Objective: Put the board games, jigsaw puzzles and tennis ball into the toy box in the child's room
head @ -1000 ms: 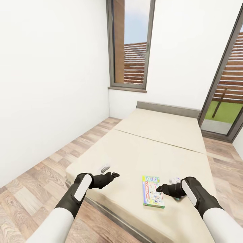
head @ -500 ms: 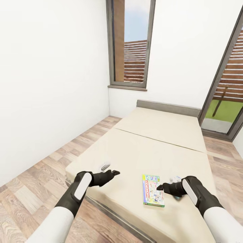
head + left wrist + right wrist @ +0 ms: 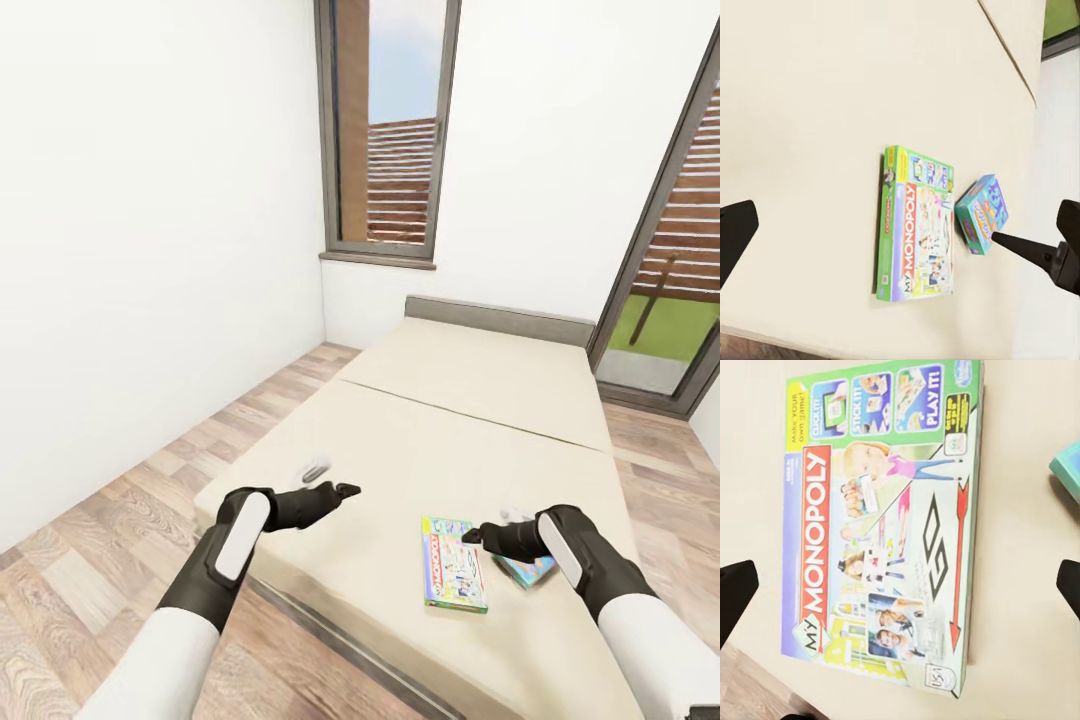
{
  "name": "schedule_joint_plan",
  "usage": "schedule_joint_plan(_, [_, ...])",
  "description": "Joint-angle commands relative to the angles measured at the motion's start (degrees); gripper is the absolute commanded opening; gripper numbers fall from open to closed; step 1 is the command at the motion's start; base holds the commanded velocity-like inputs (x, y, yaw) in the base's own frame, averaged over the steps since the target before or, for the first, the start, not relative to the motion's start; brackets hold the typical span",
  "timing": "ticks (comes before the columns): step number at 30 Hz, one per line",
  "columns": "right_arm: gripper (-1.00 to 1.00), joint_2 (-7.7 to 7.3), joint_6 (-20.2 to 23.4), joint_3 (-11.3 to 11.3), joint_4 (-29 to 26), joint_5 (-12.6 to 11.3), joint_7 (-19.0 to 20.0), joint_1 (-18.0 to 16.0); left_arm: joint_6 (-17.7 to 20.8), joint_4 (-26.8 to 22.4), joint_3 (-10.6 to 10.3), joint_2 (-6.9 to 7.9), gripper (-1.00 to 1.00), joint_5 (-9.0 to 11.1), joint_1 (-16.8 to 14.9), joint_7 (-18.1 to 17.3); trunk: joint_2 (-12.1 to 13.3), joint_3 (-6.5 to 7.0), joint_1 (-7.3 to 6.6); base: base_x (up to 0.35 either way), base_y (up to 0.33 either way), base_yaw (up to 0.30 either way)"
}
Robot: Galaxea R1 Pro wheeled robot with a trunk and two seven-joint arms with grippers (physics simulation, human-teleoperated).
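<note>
head view has both arms reaching out over the near end of the bed (image 3: 470,420), whose cream mattress carries the two games. the left gripper (image 3: 338,492) hangs above the mattress well to the left of the larger board game (image 3: 453,563); in the left wrist view its dark fingertips (image 3: 736,232) sit at opposite edges of the picture, spread wide with nothing between them but bare mattress and the games beyond. the right gripper (image 3: 474,537) hovers above that same game, beside the smaller blue game box (image 3: 530,570), which is partly hidden under the right wrist. in the right wrist view its fingertips (image 3: 736,589) also stand far apart at the two sides of the picture, gripping nothing, with the larger board game (image 3: 889,521) lying flat between them, its green-bordered cover and red "monopoly" lettering facing up; whether a fingertip touches the mattress cannot be told. the smaller blue game box (image 3: 982,213) lies just beside the larger board game (image 3: 916,225) on the side away from the left gripper, tilted against its long edge and close to touching it. both games lie near the foot edge of the bed, above the wooden floor (image 3: 110,520).
</note>
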Motion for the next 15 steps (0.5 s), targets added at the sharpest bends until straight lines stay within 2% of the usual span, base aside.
schedule_joint_plan(1, [1.00,-0.01,0.11,0.19,-0.04,0.35,0.37,-0.15,1.00,-1.04,0.05,-0.04,1.00,-0.09,0.24,-0.10,-0.03,-0.06,-0.01,0.000,0.000,0.000])
schedule_joint_plan(15, [1.00,0.09,0.01,0.23,-0.04,0.49,0.39,-0.55,3.76,-5.04,0.28,0.24,1.00,-0.09,3.17,-0.11,-0.03,-0.07,-0.01,0.000,0.000,0.000])
